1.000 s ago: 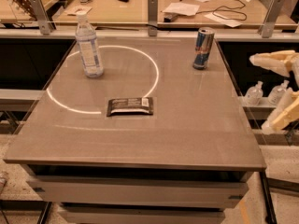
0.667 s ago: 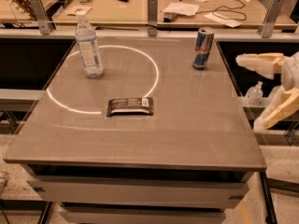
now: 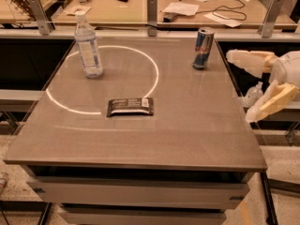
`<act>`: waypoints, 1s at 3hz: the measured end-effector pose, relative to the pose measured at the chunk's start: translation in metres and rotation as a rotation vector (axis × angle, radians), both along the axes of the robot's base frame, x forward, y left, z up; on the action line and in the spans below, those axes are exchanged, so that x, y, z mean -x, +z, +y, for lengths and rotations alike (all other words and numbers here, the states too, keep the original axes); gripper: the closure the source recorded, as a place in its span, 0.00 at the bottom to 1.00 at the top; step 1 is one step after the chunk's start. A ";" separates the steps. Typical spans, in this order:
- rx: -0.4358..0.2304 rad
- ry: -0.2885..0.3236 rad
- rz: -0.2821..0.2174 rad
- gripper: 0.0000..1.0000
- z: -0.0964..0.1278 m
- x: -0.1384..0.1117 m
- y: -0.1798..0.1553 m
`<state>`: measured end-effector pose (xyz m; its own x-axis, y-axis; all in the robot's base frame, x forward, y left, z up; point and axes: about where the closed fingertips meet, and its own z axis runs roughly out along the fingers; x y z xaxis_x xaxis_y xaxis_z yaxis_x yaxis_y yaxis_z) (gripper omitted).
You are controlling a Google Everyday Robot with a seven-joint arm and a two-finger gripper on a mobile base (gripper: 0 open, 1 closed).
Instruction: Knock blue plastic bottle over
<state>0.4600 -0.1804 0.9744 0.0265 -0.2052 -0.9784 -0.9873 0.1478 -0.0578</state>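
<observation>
The blue plastic bottle [image 3: 88, 46] stands upright at the table's back left. It is clear, with a white cap and a pale blue-white label. My gripper [image 3: 240, 84] is at the table's right edge, far from the bottle. Its two pale fingers [image 3: 246, 60] are spread apart and point left toward the table. It holds nothing.
A blue-and-silver drink can [image 3: 203, 48] stands at the back right, close to my gripper. A dark snack packet [image 3: 130, 106] lies flat mid-table. A white ring of light [image 3: 105, 78] marks the table top [image 3: 197, 130]. A rail with metal posts [image 3: 152, 17] runs behind.
My gripper has moved left, closer to the table's right edge. The bottle, can and packet have not moved.
</observation>
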 end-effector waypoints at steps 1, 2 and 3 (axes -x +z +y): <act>0.002 0.000 0.000 0.00 0.000 0.000 0.000; -0.022 -0.055 0.004 0.00 0.007 -0.005 -0.006; -0.116 -0.124 -0.011 0.00 0.037 -0.028 -0.020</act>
<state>0.4878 -0.1435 0.9539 0.0188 -0.0933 -0.9955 -0.9604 0.2751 -0.0439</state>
